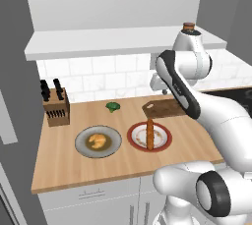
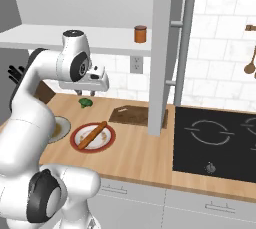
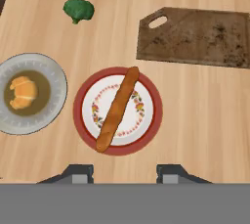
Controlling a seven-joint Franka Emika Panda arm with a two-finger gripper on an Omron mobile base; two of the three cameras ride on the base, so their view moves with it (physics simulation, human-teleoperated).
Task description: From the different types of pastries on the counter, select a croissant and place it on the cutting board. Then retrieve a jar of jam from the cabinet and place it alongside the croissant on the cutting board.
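Note:
The croissant (image 3: 22, 92) lies golden on a grey plate (image 3: 58, 78), seen also as the croissant (image 1: 98, 141) left of centre on the counter (image 1: 74, 165). A long stick pastry (image 3: 117, 109) rests on a red-rimmed plate (image 3: 80, 115). The dark cutting board (image 3: 195, 37) lies bare behind that plate. The jar of jam (image 1: 189, 26) stands on the cabinet's white shelf (image 1: 123, 42), far right end. My gripper (image 3: 124, 174) hangs open high above the red-rimmed plate, nothing between its fingers; the same gripper (image 2: 86, 93) points down over the counter.
A broccoli floret (image 3: 78, 9) lies behind the two plates. A knife block (image 1: 55, 106) stands at the counter's back left. A black stove top (image 2: 220, 138) lies to the right, past a grey upright panel (image 2: 162, 53) that ends over the board's right end.

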